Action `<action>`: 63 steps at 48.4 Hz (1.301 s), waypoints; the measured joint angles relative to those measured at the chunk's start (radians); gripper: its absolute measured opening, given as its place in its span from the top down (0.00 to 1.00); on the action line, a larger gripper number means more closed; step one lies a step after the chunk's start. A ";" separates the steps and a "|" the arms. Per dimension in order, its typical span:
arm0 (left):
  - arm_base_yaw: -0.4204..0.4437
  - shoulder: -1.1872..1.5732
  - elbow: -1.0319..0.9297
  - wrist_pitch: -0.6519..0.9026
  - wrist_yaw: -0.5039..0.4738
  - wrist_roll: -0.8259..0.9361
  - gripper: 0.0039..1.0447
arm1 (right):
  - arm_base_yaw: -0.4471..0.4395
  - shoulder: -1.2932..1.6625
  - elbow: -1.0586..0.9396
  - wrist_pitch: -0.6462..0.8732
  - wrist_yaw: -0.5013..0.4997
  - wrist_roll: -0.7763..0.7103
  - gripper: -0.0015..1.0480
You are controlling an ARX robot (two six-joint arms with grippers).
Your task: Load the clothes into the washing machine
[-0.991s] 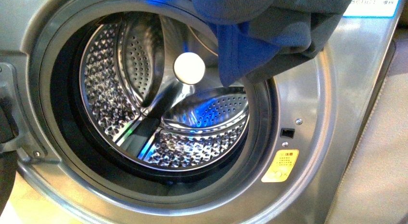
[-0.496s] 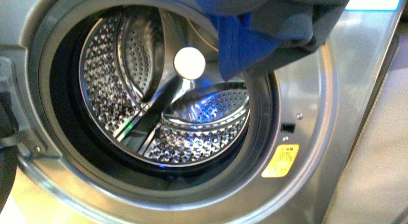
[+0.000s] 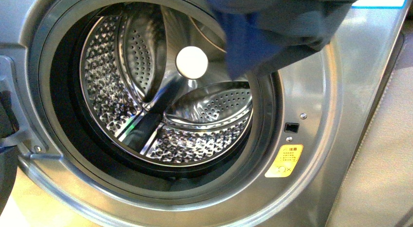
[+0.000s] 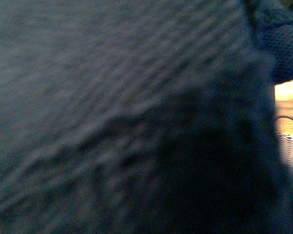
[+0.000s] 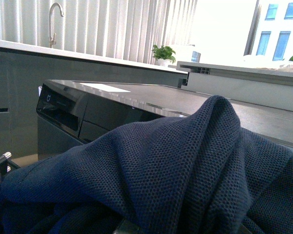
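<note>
Navy clothes [image 3: 287, 22] over washing machine [image 3: 319, 95] porthole's upper rim; drum [image 3: 122, 81] behind

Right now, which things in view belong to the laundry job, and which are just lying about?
Job:
- clothes, hanging at the top of the porthole
- washer
- drum, nothing in it

Lying about:
- faucet
- plant
- basket, only its edge shows

The jaws are hidden by fabric.
</note>
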 joint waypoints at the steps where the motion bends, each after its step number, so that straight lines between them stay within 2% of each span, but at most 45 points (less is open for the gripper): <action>1: -0.009 0.000 0.000 0.002 -0.003 -0.001 0.06 | 0.000 0.000 0.000 0.000 0.000 0.000 0.94; 12: -0.081 0.011 0.000 0.080 -0.029 -0.043 0.06 | 0.000 0.000 0.000 0.000 0.000 0.000 0.94; 24: -0.176 0.067 0.037 0.105 -0.200 -0.031 0.06 | -0.001 0.000 0.000 0.000 0.008 0.000 0.94; 30: -0.206 0.115 0.059 0.217 -0.334 -0.078 0.06 | -0.002 -0.002 0.000 0.002 0.011 0.000 0.94; 35: -0.214 0.127 0.059 0.296 -0.351 -0.146 0.06 | -0.002 -0.002 0.000 0.002 0.010 0.000 0.94; 46: -0.268 0.135 0.062 0.250 -0.427 -0.134 0.06 | -0.002 -0.003 0.000 0.002 0.011 0.000 0.94; 63: -0.325 0.187 0.145 0.161 -0.624 -0.022 0.06 | -0.006 -0.003 0.000 0.002 0.019 -0.001 0.94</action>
